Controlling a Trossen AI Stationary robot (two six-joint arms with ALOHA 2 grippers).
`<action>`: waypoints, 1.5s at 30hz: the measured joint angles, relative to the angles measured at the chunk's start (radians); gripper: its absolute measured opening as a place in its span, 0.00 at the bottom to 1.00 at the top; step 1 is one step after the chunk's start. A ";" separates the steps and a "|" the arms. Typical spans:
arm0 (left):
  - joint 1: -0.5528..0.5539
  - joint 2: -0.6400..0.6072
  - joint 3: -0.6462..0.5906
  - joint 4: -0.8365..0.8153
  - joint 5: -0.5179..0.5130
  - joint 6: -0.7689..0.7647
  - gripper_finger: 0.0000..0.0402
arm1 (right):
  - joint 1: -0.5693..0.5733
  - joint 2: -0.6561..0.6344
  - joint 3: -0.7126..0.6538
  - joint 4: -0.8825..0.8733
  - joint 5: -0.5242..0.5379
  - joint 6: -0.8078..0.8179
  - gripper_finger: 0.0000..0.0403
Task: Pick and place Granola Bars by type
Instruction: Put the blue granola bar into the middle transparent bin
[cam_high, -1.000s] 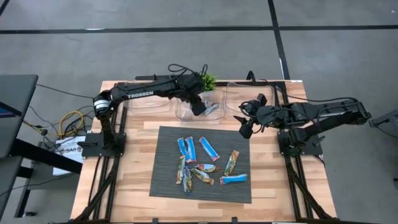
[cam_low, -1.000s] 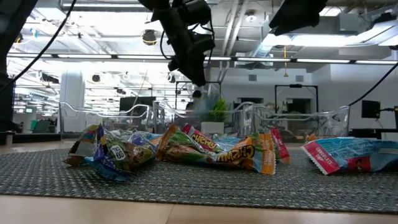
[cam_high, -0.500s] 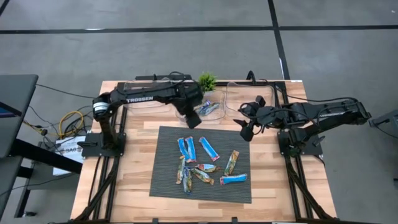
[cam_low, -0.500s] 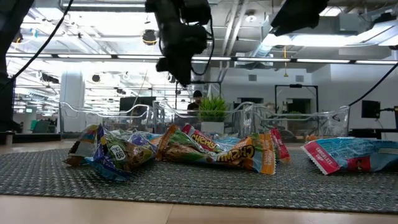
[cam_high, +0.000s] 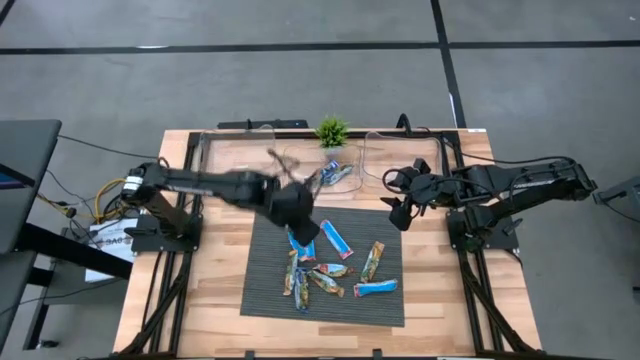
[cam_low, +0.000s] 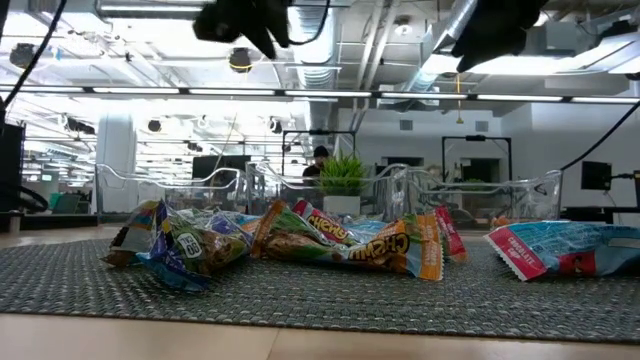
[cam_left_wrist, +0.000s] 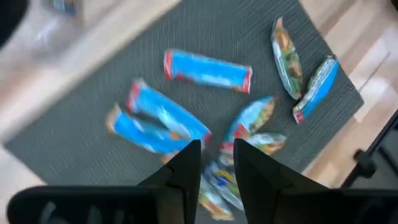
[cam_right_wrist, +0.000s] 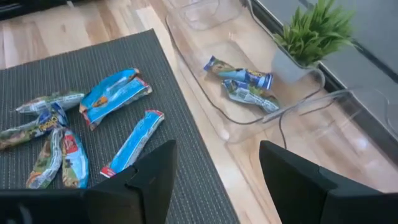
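On the dark woven mat (cam_high: 385, 305), mid-table: granola bars (cam_high: 325, 262), approx. nine, loose cluster, some overlapping at centre; blue ones lay toward the bin side. Two more lay in the middle clear bin (cam_right_wrist: 249, 115), nr. the small potted plant (cam_high: 331, 130).
Handling (est.): light, flat, crinkly foil wrappers; slippery, wrapper yields, contents prob. crumble if squeezed. Best hold: across the narrow width at mid-length; take an outlying blue bar first, avoid the pile.
Left gripper (cam_left_wrist: 214, 163): above the blue bars, fingers narrowly parted, nothing between them.
Right gripper (cam_right_wrist: 214, 168): off the mat's right edge, spread wide, holding nothing, waiting.
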 joint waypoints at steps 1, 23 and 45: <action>-0.029 0.009 -0.002 0.000 -0.014 -0.076 0.21 | 0.000 0.000 0.000 -0.001 -0.007 0.022 0.55; -0.333 0.319 -0.018 0.231 -0.049 -0.841 0.22 | 0.124 0.000 0.000 -0.064 -0.067 0.044 0.55; -0.329 0.468 -0.018 0.174 0.008 -0.894 0.42 | 0.123 0.000 0.000 -0.052 -0.066 0.044 0.55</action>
